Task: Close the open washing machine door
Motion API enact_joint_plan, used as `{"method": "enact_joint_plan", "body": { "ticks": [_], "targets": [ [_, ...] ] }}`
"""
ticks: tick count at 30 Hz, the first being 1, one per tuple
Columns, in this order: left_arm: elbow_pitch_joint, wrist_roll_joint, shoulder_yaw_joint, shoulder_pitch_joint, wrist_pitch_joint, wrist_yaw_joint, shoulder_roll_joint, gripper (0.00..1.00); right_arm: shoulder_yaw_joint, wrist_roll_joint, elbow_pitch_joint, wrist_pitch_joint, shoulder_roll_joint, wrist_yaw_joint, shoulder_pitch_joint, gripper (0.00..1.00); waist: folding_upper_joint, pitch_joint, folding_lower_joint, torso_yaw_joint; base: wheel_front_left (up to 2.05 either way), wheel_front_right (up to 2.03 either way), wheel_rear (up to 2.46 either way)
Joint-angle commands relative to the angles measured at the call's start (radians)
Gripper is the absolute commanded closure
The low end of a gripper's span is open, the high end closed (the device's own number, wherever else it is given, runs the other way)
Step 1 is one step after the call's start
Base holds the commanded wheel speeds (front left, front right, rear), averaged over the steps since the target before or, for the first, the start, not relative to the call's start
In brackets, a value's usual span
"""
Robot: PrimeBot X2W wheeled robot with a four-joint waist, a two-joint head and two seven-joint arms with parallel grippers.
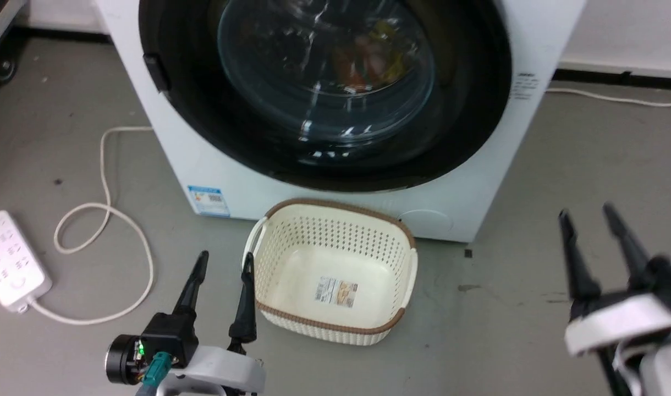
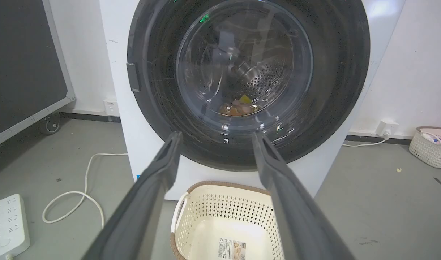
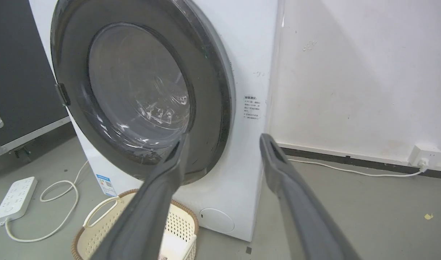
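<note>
The washing machine is a big white front-loader standing ahead of me. Its door, with a wide glossy black rim and a clear glass bowl, lies flat against the machine's front. Coloured items show through the glass. In the left wrist view the door is seen head-on, and in the right wrist view the door sits flush from the side. My left gripper is open and empty, low beside the basket. At the right, my right gripper is also open and empty. Both stand well back from the door.
A cream perforated basket sits on the floor right below the door. A white power strip and its looping cable lie at the left. A dark wheeled panel stands left, and another basket is at the far right wall.
</note>
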Motion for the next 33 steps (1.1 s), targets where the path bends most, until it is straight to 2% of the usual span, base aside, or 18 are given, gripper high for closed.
{"method": "enact_joint_plan", "body": {
  "ticks": [1,4,9,19,20,33],
  "targets": [
    [0.013,0.003,0.002,0.015,-0.004,-0.009,0.001,0.0,-0.02,-0.032,-0.03,-0.004,0.033,-0.001,0.048,0.0,0.0,-0.022,0.0002,-0.02,0.0,0.0,0.0],
    [0.037,-0.005,0.009,0.021,-0.004,-0.016,0.001,0.0,-0.049,-0.1,-0.084,-0.004,0.099,-0.001,0.133,0.0,0.0,-0.034,0.0002,-0.029,0.0,0.0,0.0],
    [0.073,-0.005,0.006,0.029,-0.004,-0.02,0.001,0.0,-0.075,-0.175,-0.13,-0.004,0.157,-0.001,0.226,0.0,0.0,-0.047,0.0002,-0.037,0.0,0.0,0.0],
    [0.111,-0.001,0.002,0.033,-0.004,-0.029,0.002,0.0,-0.099,-0.206,-0.161,-0.004,0.186,-0.001,0.263,0.0,0.0,-0.058,0.0002,-0.044,0.0,0.0,0.0],
    [0.11,0.0,0.002,0.02,0.001,-0.025,0.0,1.0,-0.097,-0.199,-0.154,0.001,0.18,0.0,0.248,1.0,0.0,-0.057,0.0002,-0.044,0.0,0.0,0.0],
    [0.09,0.013,0.014,0.024,0.028,-0.023,0.0,1.0,-0.09,-0.203,-0.16,0.026,0.181,0.0,0.244,1.0,0.0,-0.061,0.0003,-0.046,0.0,0.0,0.0]
  ]
}}
